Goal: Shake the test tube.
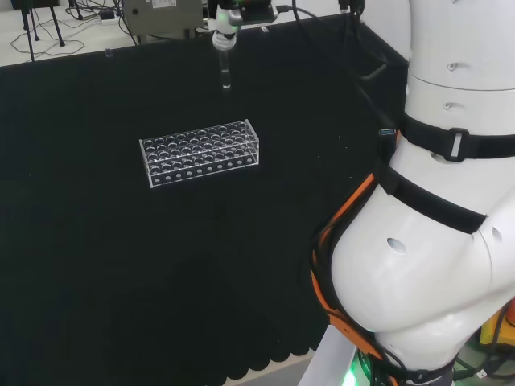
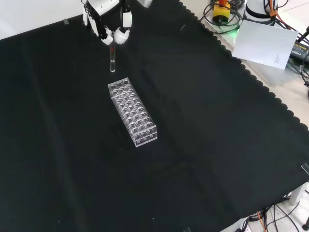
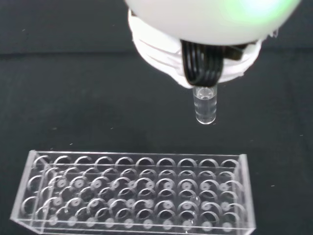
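Hand (image 2: 107, 19): fingers pinching upright clear test tube (image 2: 112, 60), held above the cloth, beyond clear test tube rack (image 2: 132, 111).

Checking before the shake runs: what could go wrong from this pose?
1. The hand holds the test tube by its top end alone, most of it hanging free below the fingers; a shake could work it out of the grip.
2. The tube hangs close beyond one end of the clear rack; a downward or sideways swing could strike the rack or push it along the black cloth.
3. Whether the tube holds liquid cannot be told, so spilling cannot be ruled out.
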You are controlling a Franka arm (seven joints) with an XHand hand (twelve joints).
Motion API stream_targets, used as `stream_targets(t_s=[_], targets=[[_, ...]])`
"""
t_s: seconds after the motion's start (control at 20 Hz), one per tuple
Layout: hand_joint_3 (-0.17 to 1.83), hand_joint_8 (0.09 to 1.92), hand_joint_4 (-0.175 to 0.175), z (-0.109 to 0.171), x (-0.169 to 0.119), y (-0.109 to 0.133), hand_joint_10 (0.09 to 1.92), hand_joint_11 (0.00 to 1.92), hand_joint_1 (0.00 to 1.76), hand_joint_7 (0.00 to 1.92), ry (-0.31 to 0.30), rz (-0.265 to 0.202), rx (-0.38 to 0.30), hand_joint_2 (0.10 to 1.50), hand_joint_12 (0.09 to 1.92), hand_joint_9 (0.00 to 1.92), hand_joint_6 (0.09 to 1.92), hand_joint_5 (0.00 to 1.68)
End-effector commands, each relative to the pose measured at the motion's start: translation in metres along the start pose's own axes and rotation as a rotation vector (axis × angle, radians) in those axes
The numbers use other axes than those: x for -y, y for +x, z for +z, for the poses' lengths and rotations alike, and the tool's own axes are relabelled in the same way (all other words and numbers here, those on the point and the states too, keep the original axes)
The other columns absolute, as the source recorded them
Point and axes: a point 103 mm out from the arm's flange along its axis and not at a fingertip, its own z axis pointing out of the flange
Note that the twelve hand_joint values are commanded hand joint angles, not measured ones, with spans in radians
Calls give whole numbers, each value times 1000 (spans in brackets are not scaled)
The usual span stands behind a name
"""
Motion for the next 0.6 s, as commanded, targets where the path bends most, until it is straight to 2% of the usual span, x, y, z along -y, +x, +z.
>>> stream_targets(t_s=[0.05,0.25,0.6], targets=[[768,629,-175,8,-8,38,128,946,1443,1448,14,-63,-9,527,1167,1501,467,1384],[768,629,-175,12,-13,62,126,946,1443,1448,27,-111,-13,527,1167,1502,466,1384],[768,629,-175,23,-22,92,124,946,1443,1448,47,-164,-23,527,1167,1503,466,1384]])
